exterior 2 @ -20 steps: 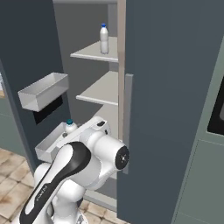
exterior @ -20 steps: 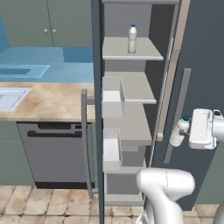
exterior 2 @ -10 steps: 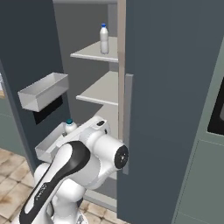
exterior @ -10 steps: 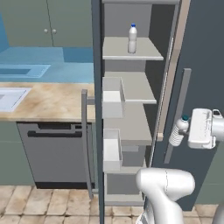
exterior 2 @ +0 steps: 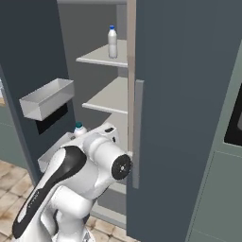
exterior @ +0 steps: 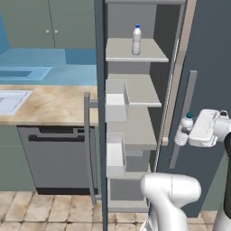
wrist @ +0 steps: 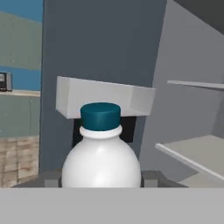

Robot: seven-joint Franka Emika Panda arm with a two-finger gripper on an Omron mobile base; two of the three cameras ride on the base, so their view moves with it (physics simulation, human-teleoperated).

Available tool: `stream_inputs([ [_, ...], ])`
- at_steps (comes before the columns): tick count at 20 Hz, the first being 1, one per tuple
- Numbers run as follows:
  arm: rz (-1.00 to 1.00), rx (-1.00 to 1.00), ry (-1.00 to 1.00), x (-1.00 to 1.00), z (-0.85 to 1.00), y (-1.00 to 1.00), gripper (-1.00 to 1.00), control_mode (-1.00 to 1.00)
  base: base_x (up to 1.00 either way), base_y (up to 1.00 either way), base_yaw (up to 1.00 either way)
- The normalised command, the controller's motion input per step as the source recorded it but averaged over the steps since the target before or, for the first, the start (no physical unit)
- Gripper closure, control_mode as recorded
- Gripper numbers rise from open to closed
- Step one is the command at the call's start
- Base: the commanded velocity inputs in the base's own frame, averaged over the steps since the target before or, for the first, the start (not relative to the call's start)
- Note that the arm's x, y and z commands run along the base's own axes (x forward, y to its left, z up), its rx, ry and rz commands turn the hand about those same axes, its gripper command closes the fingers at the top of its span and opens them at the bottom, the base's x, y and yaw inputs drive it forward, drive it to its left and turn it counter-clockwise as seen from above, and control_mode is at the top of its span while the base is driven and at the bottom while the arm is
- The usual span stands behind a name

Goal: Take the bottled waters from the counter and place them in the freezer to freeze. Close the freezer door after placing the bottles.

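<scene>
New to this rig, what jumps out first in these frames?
The freezer stands wide open, its freezer door swung out to the left with white bins on its inside. One bottled water stands upright on the top shelf. The white arm's gripper holds the second bottle in front of the open compartment, its blue cap up.
</scene>
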Motion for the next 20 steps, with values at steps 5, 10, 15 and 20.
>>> stream_inputs([
  [5,-0.45,0.03,-0.02,0.07,0.03,0.4,1.0,-1.0,0.0,0.0,0.0],
  [10,-0.47,0.09,0.01,0.0,0.0,0.25,1.0,-1.0,0.0,0.0,0.0],
  [15,-0.49,0.01,0.0,-0.02,-0.05,0.46,1.0,-1.0,0.0,0.0,0.0],
  [20,-0.45,-0.01,0.0,0.0,-0.22,0.67,1.0,-1.0,0.0,0.0,0.0],
])
